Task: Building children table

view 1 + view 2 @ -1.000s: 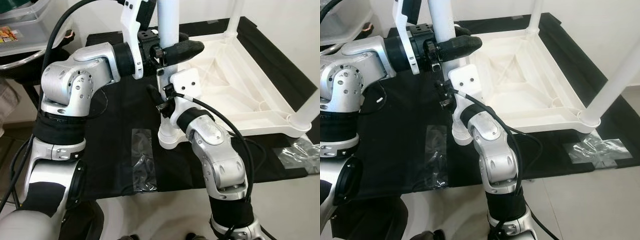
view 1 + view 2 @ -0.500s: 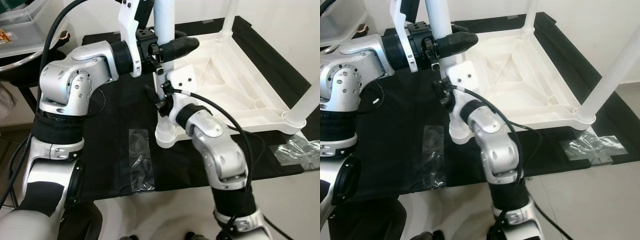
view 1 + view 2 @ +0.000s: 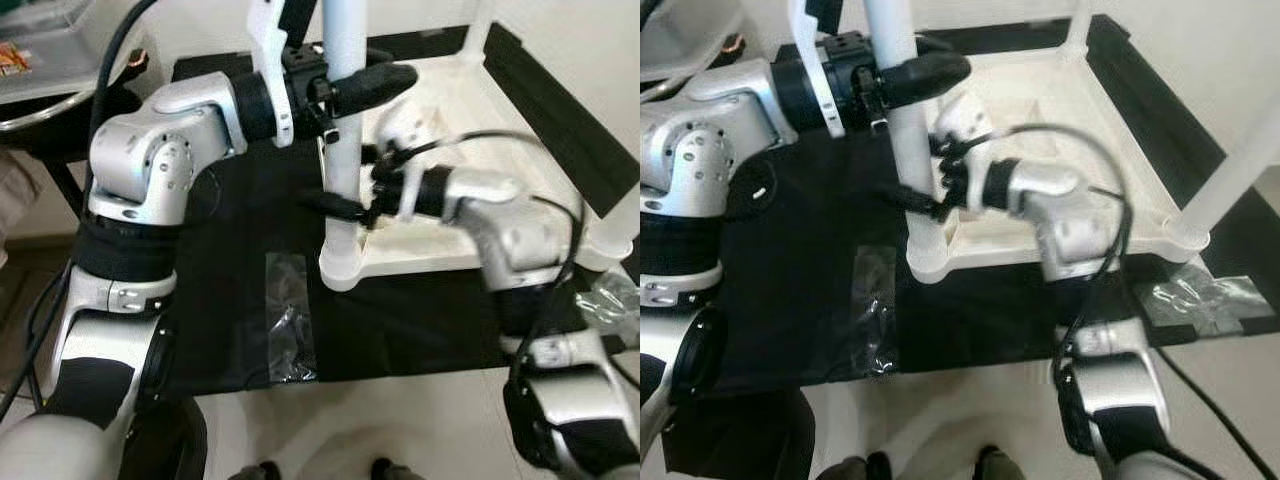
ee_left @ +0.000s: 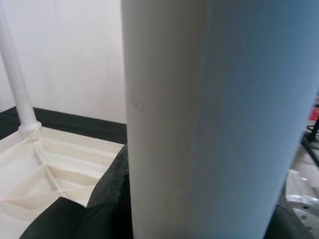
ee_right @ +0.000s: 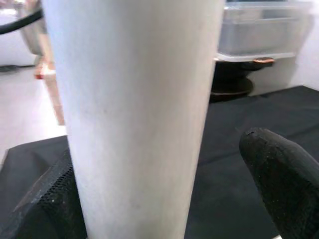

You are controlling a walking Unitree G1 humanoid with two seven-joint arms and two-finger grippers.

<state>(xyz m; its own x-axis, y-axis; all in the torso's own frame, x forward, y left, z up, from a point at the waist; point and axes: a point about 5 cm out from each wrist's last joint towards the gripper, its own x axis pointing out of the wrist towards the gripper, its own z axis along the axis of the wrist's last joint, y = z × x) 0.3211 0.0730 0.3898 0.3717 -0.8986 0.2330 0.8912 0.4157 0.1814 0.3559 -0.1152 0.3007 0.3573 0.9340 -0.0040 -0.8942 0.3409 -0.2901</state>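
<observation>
one white table leg [image 3: 343, 120] is standing upright in the near corner socket of the upturned white table top [image 3: 470, 150], which is lying on a black cloth [image 3: 240, 270]. the left gripper [image 3: 350, 88] is pinching the leg high up, its black fingers pressing on either side. the right gripper [image 3: 335, 205] is reaching in lower down with its fingers spread around the leg, one fingertip [image 5: 279, 174] standing clear of it. clear tape [image 3: 288, 315] is lying on the cloth nearby.

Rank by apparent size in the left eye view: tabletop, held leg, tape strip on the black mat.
1. tabletop, largest, partly hidden by the right arm.
2. held leg, cut off at the top.
3. tape strip, smallest.
</observation>
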